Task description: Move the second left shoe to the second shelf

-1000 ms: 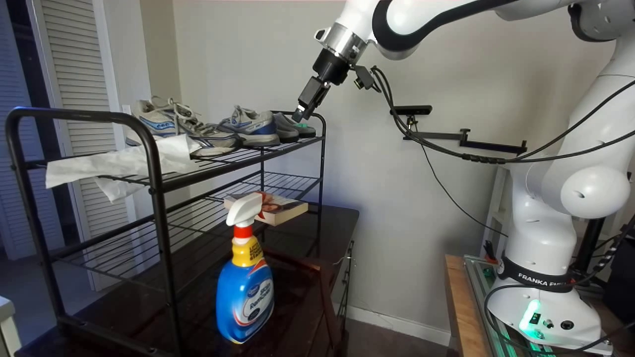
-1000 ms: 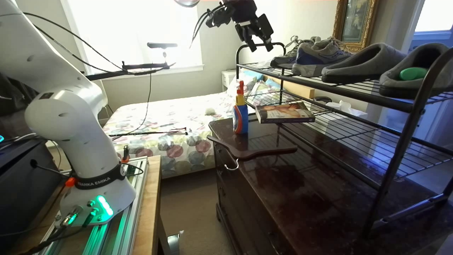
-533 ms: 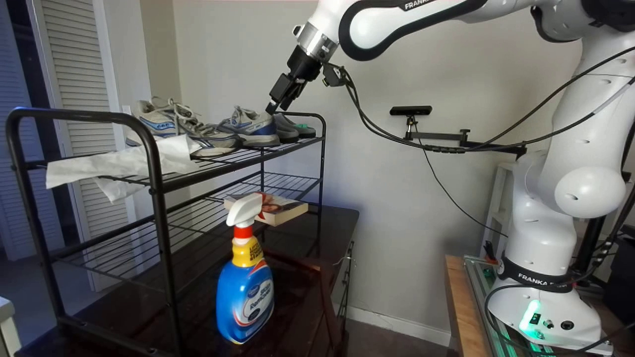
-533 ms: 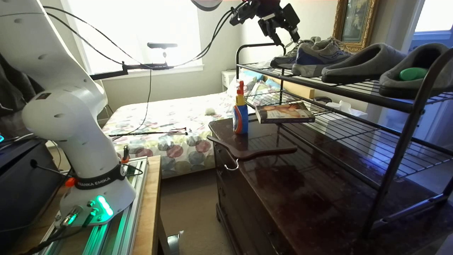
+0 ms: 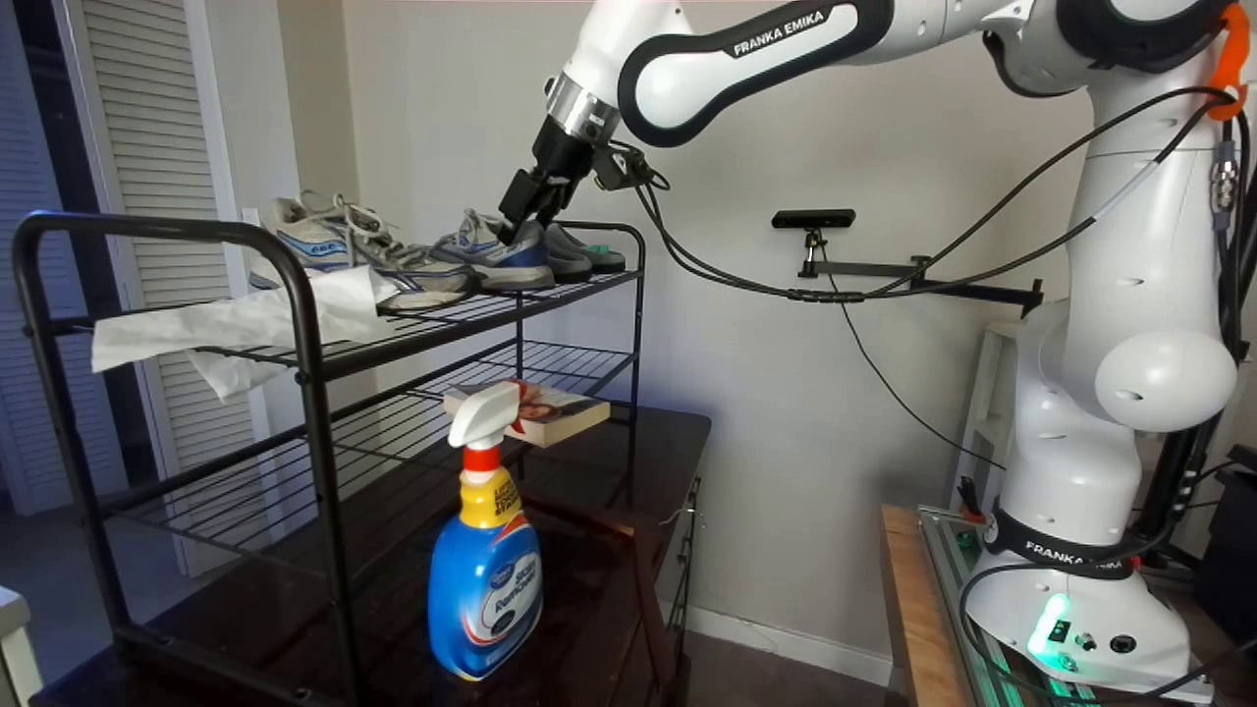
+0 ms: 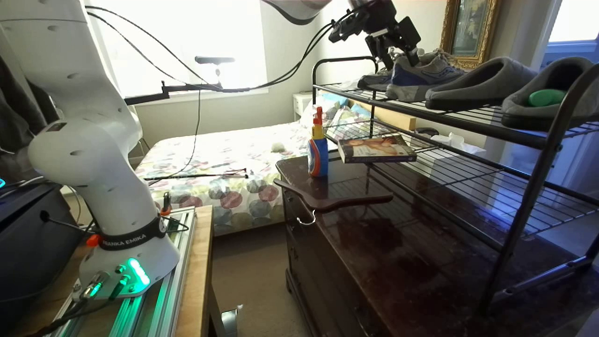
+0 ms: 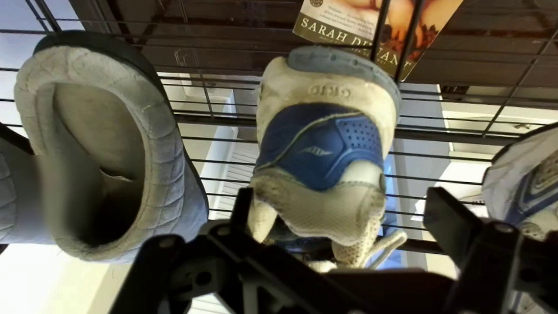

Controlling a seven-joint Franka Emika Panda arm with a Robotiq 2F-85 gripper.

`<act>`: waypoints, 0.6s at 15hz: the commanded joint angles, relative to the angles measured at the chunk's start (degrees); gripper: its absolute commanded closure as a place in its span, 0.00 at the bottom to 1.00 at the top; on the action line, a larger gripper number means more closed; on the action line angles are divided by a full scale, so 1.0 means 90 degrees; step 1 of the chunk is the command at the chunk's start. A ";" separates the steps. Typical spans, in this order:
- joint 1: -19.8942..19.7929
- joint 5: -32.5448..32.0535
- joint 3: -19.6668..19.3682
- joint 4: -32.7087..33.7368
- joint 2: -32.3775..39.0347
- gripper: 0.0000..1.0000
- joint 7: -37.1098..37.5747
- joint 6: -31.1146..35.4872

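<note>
In an exterior view: black tubular metal rack (image 5: 319, 442), standing on a dark wooden bench (image 5: 668, 442). On its top tier (image 5: 442, 332), one light grey and white sneaker (image 5: 491, 257), blue at the heel, upright; just beside it, another laced sneaker (image 5: 427, 280); at the near end, a white sheet (image 5: 226, 329) (paper or cloth, cannot tell), draped. On the second shelf (image 5: 579, 358), of black wire grid, one paperback (image 5: 565, 412). On the bench, one blue spray bottle (image 5: 486, 579), upright. At the sneaker's heel, the gripper (image 5: 525, 228), pointing down at a slant.

In an exterior view: the light grey and white sneaker, second from the left, between the laced sneaker and a grey slipper (image 6: 482, 82). A further slipper (image 6: 522, 107), with a green oval object (image 6: 546, 97) inside. One wooden hanger (image 6: 337, 202), flat on the bench.

In the wrist view: gripper parted wide, holding nothing, one finger to each side of the sneaker; whether either touches it, cannot tell.
</note>
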 commanded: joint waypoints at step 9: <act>0.0133 -0.0045 -0.0227 0.0925 0.0553 0.00 0.0502 -0.1482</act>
